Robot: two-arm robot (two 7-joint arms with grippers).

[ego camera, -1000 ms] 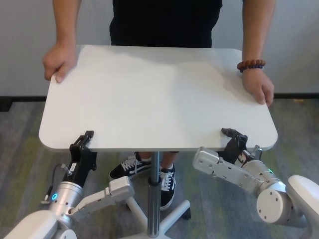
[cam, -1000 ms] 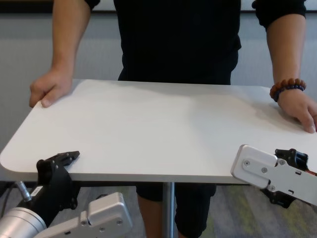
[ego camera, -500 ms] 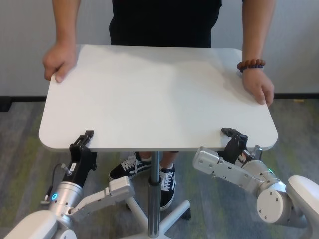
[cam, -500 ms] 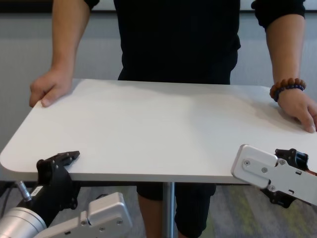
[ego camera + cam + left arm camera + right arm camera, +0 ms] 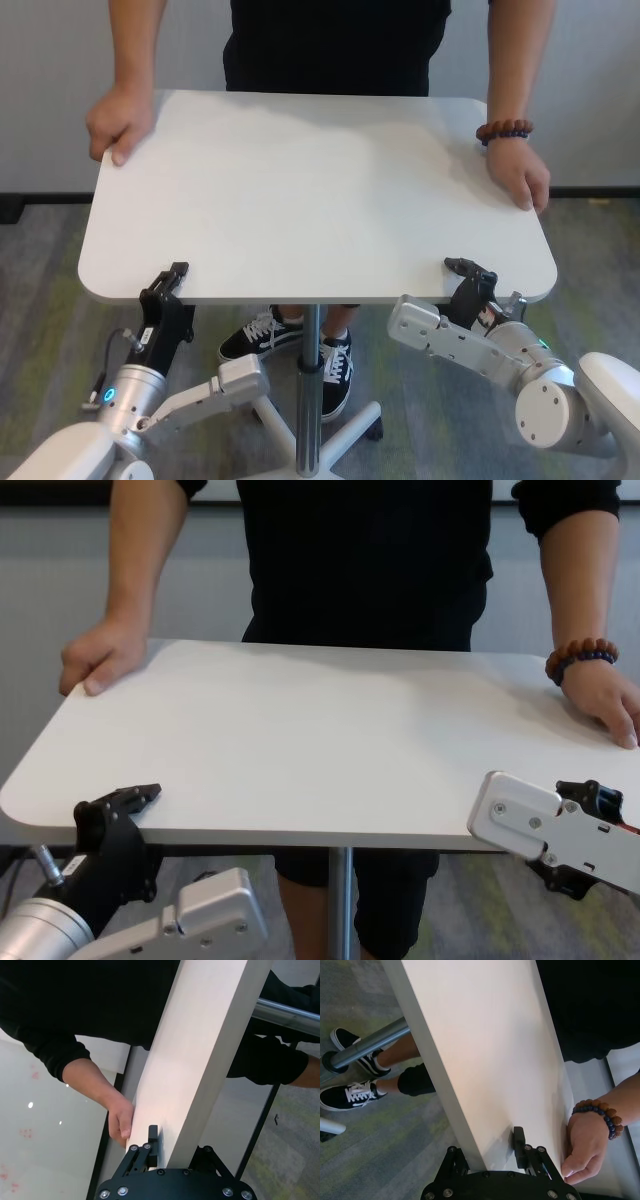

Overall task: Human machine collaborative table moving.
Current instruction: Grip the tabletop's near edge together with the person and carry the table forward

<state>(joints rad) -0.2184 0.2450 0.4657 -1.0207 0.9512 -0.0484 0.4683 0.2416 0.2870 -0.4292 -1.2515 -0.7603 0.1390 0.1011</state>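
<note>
The white table [image 5: 320, 190] stands on a slim metal pole [image 5: 310, 370]. The human [image 5: 330, 45] in a black top stands at its far side, one hand [image 5: 120, 125] on the far left corner, the other hand [image 5: 518, 180], with a bead bracelet [image 5: 503, 130], on the right edge. My left gripper [image 5: 172, 280] is shut on the near edge at the left corner, its top finger [image 5: 152, 1135] lying on the tabletop. My right gripper [image 5: 465, 272] is shut on the near edge at the right corner, its top finger [image 5: 518, 1142] on the tabletop.
The table's white star base [image 5: 345, 430] sits on grey-green carpet between my arms. The human's black-and-white shoes [image 5: 265, 335] stand just behind the pole. A pale wall [image 5: 50, 90] runs behind the human.
The human's body has shifted very slightly to the right. The table, both hands and both grippers hold their places.
</note>
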